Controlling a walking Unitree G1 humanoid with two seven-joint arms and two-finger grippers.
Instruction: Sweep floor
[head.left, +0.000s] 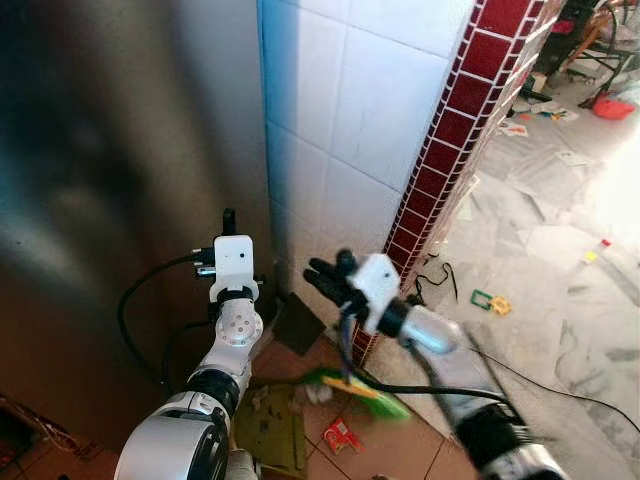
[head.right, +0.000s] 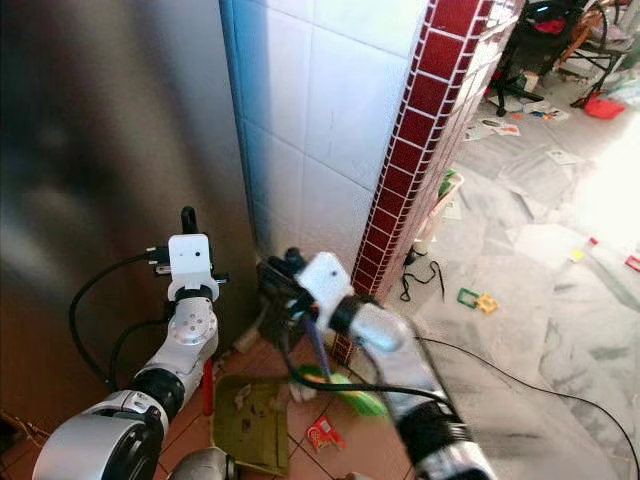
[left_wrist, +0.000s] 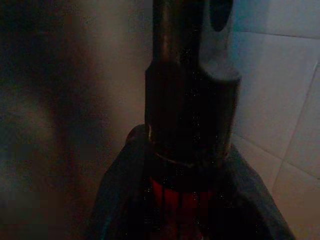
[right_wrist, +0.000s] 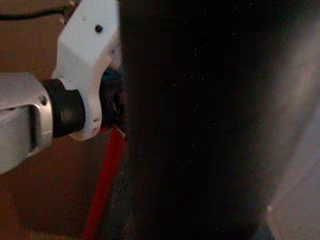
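Terracotta floor tiles (head.left: 400, 445) meet a dull metal panel (head.left: 110, 150) on the robot's left and a white tiled wall (head.left: 350, 110) straight ahead, the two closing into a tight corner. That wall ends in a dark red tiled edge (head.left: 455, 130), and past it, to the right, pale marble floor (head.left: 560, 300) opens into far more room, scattered with papers and small bits of litter.

Low in the corner, a worn green dustpan (head.right: 248, 420) lies on the terracotta tiles, with a red handle (head.right: 207, 385) rising from its left edge. A green broom head (head.left: 365, 390) rests on the tiles near the foot of the red edge, with white scraps and a small red wrapper (head.left: 342, 435) close by. A black cable (head.left: 560, 385) trails across the marble.

The left gripper (head.left: 229, 222) is raised close to the metal panel; its wrist view shows a dark tube with red beneath it pressed between the fingers (too dim to tell what it is), so the grip cannot be judged. The right gripper (head.left: 325, 278) reaches toward the wall just left of the red edge, blurred, above the broom head; its fingers hold the broom's handle.
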